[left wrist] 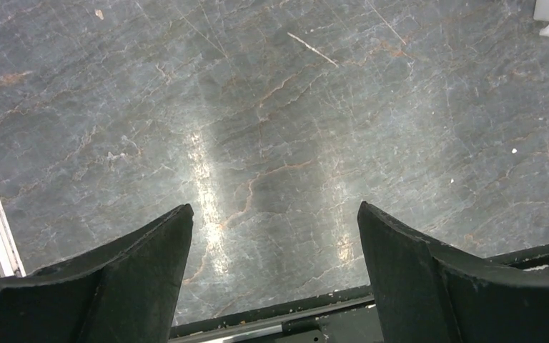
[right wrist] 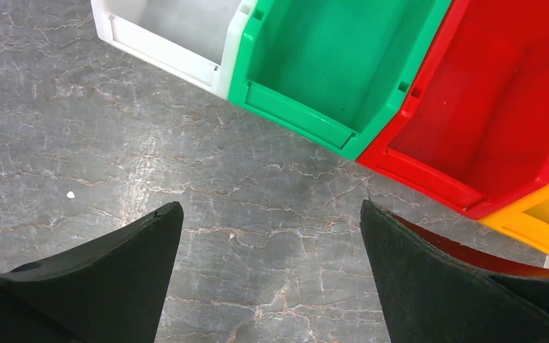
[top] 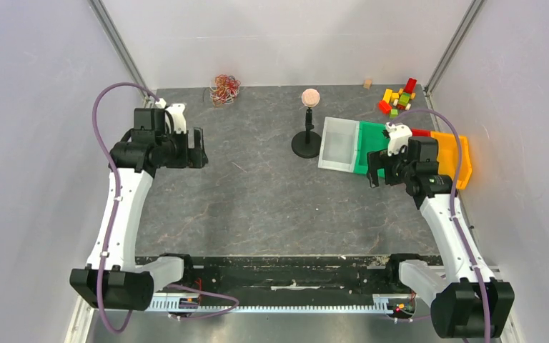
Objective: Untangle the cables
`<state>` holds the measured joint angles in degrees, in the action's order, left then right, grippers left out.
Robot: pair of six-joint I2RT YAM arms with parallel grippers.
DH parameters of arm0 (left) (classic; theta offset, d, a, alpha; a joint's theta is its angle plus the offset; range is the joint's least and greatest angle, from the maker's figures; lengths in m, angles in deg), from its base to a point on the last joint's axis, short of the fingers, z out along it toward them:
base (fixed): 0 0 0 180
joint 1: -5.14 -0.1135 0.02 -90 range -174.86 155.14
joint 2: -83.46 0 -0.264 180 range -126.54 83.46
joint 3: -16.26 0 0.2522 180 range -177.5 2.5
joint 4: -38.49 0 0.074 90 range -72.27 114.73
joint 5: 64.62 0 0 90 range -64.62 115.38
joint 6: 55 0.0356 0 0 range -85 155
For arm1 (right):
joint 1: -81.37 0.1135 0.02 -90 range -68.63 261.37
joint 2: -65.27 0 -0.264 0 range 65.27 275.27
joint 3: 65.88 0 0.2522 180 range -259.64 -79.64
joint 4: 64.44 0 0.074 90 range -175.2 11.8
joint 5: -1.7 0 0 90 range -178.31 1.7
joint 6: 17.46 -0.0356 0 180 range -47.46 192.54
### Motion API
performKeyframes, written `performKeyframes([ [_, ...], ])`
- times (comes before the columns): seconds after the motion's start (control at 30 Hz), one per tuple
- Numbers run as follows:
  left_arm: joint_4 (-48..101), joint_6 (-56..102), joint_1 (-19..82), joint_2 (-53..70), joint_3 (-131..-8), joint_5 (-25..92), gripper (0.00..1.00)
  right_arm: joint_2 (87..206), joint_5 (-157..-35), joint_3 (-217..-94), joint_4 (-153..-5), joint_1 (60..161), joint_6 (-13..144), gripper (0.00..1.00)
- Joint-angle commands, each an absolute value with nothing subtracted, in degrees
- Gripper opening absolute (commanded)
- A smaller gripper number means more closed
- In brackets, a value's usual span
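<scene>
Nearest, above the bare bench (top: pixel 257 207) toward its left edge, the left end effector (left wrist: pixel 275 214) hangs with its jaws spread wide, holding nothing. The right end effector (right wrist: pixel 271 214) is also spread and empty, poised just in front of a row of bins (right wrist: pixel 297 118) by the right edge. Farther back, a small black stand (top: pixel 307 139) sits mid-bench, and coloured blocks (top: pixel 399 96) lie in the far right corner. The cables (top: pixel 224 88) rest at the far edge, towards the far left corner. They form a small knot of red, orange and pale loops, well apart from both end effectors. They look light, limp and springy, and would likely drag as one clump if tugged. The best hold is probably an outer loop standing free of the knot, with one end effector pinning the mass while the other draws a strand out.
</scene>
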<state>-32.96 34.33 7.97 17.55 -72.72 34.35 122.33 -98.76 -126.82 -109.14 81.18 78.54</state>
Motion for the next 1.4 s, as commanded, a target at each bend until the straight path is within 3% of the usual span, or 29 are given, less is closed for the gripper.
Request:
performKeyframes([
  [0.0, -30.3, 34.5, 8.1, 12.9, -79.1, 34.3, 0.92, 122.6, -100.0, -127.4, -108.1, 81.1, 77.9, 0.98],
  [0.3, -14.5, 21.9, 8.1, -4.1, -92.4, 40.6, 0.92, 125.6, -101.4, -127.8, -108.2, 81.2, 77.9, 0.98],
  [0.47, -4.4, 14.5, 8.1, -19.6, -100.5, 42.1, 0.92, 129.4, -101.8, -128.9, -108.3, 81.2, 78.2, 0.98],
  [0.9, 16.1, 4.7, 8.1, -51.6, -116.9, 27.4, 0.92, 136.9, -100.1, -131.9, -111.0, 81.2, 80.2, 0.98],
  [1.3, 27.2, -0.9, 8.3, -69.5, -130.8, 27.7, 0.92, 141.4, -98.3, -132.1, -112.1, 80.6, 81.7, 0.98],
  [1.33, 27.4, -0.7, 8.3, -70.0, -131.1, 27.5, 0.88, 142.1, -98.2, -132.9, -112.3, 80.5, 81.5, 0.98],
  [1.37, 27.4, -0.6, 8.4, -70.2, -131.3, 27.5, 0.77, 142.9, -98.2, -133.6, -112.5, 80.3, 81.5, 0.98],
])
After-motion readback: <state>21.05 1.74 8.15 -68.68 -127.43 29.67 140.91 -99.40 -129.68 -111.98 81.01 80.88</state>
